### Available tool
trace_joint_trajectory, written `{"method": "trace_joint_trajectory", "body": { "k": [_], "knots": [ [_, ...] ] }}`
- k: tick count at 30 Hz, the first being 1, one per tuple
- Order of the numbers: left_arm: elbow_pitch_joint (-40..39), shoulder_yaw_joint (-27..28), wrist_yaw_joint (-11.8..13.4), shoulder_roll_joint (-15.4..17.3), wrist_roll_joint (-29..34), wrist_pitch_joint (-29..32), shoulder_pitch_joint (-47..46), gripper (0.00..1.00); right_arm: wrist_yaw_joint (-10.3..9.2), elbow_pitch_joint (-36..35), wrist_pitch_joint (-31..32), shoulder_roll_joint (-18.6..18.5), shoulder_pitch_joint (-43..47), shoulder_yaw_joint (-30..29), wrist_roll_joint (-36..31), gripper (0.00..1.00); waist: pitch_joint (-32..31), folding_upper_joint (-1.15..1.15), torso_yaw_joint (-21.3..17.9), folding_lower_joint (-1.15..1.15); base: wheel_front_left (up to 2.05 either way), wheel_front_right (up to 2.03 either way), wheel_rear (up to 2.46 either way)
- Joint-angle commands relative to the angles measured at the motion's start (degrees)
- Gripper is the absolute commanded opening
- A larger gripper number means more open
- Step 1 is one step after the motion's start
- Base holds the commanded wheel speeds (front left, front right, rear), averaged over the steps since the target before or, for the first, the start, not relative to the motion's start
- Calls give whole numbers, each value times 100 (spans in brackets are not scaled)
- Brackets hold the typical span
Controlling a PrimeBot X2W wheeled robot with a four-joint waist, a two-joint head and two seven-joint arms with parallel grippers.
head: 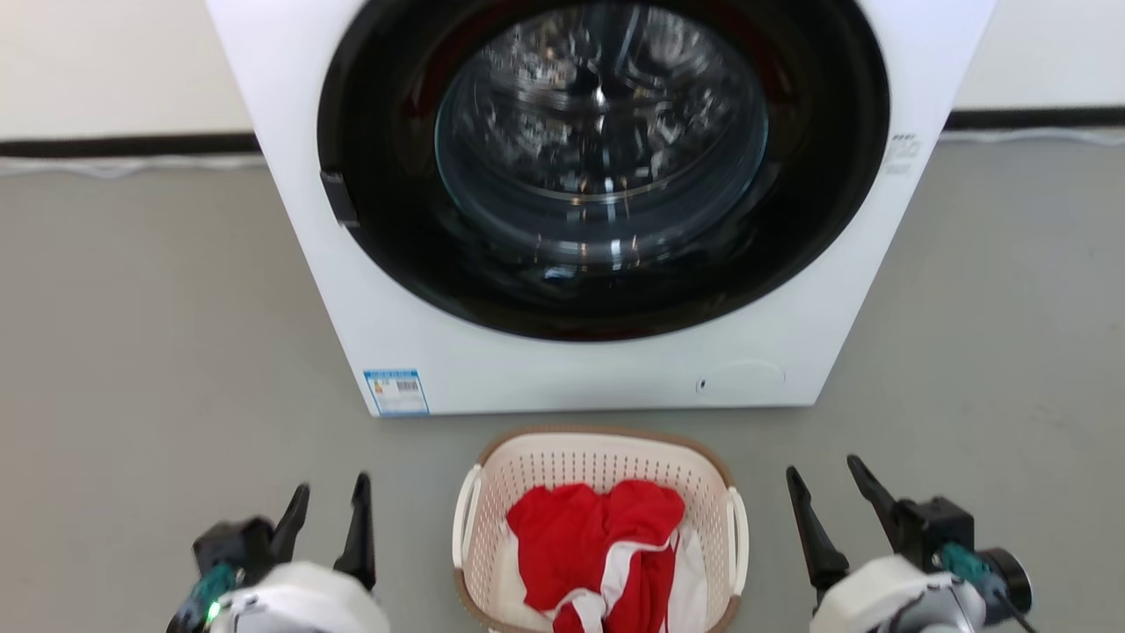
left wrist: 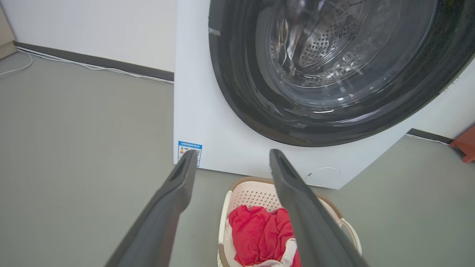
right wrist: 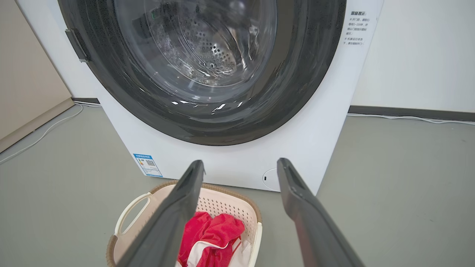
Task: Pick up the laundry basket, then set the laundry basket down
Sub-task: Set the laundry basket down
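Observation:
The laundry basket (head: pixel 598 457), cream-white and perforated with a brown rim and white side loop handles, stands on the floor at the bottom centre, holding red and white cloth (head: pixel 598 545). My left gripper (head: pixel 332 492) hangs open to the basket's left, clear of it. Off to the basket's right my right gripper (head: pixel 822 475) is open too, touching nothing. The left wrist view has the basket (left wrist: pixel 252 194) low, behind my open left gripper (left wrist: pixel 232 155). From the right wrist the basket (right wrist: pixel 222 205) lies lower left, partly behind my right gripper (right wrist: pixel 241 165).
A large white washing machine (head: pixel 571 369) with a dark round door (head: pixel 606 167) stands just behind the basket. Grey floor (head: pixel 149 352) spreads to both sides. Cables (left wrist: pixel 92 66) run along the wall's dark skirting. A red-brown object (left wrist: pixel 465 144) sits at the far right.

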Motion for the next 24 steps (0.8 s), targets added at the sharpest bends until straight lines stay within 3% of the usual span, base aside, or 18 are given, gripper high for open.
{"method": "trace_joint_trajectory", "body": {
  "k": [1,11,24],
  "knots": [
    [-180,193,34,85,40,-34,-20,100,20,-188,-62,11,-20,133,-52,100,-186,-1,-23,0,0,0,0],
    [-926,569,-8,50,54,-34,724,100,20,-941,-62,11,561,106,-84,100,-445,-1,-57,0,0,0,0],
    [-1273,423,63,45,-150,-34,1071,100,20,-1303,-62,11,1030,-145,-128,100,-500,-1,-163,0,0,0,0]
  ]
}}
